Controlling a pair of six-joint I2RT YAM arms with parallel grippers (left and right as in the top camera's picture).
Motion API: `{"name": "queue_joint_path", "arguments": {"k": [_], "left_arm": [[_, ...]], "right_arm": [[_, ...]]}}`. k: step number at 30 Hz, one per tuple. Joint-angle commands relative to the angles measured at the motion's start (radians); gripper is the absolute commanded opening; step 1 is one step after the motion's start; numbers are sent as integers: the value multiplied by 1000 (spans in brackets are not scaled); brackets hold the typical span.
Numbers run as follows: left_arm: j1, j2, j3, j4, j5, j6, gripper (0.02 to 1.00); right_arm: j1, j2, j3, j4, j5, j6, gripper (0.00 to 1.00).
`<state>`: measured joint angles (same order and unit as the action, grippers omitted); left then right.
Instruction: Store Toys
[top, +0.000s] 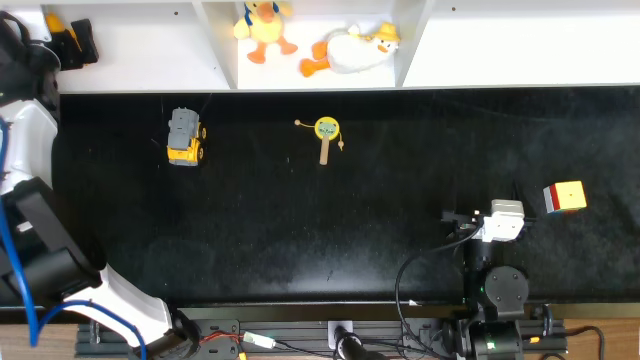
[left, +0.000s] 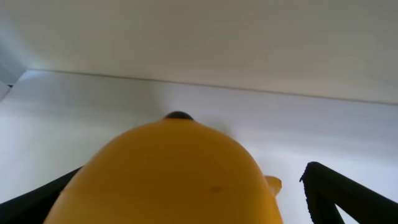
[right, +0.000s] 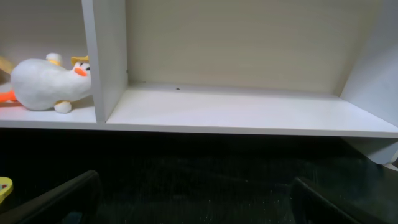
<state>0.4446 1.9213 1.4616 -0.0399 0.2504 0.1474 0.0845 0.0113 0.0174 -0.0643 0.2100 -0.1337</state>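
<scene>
My left gripper (top: 70, 40) is inside the left compartment of the white shelf (top: 150, 75). In the left wrist view its fingers (left: 348, 193) stand wide apart, open around a rounded yellow toy (left: 168, 177), with a gap showing on one side. My right gripper (top: 468, 224) hovers well above the black table near the right front, open and empty (right: 196, 196), facing the shelf. On the table lie a yellow and grey toy truck (top: 185, 137), a yellow-green rattle with a wooden handle (top: 326, 134) and a red and yellow cube (top: 565, 197).
The middle compartment holds a yellow plush duck (top: 263, 25) and a white plush duck (top: 355, 48), the white one also seen from the right wrist (right: 43, 84). The right compartment (right: 249, 109) has a bare floor. A shelf divider (right: 106, 56) stands between them.
</scene>
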Motion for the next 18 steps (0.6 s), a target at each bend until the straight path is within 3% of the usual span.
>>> {"name": "queue_joint_path", "arguments": {"k": [1,18], "left_arm": [[-3,-56,17,-23,10,-18,998],[-2,-95,17,-67,-33,-14,996]], "right_arm": [[-6,-8,-12,5,0,7,996],[-6,-8,-12,5,0,7,993]]}}
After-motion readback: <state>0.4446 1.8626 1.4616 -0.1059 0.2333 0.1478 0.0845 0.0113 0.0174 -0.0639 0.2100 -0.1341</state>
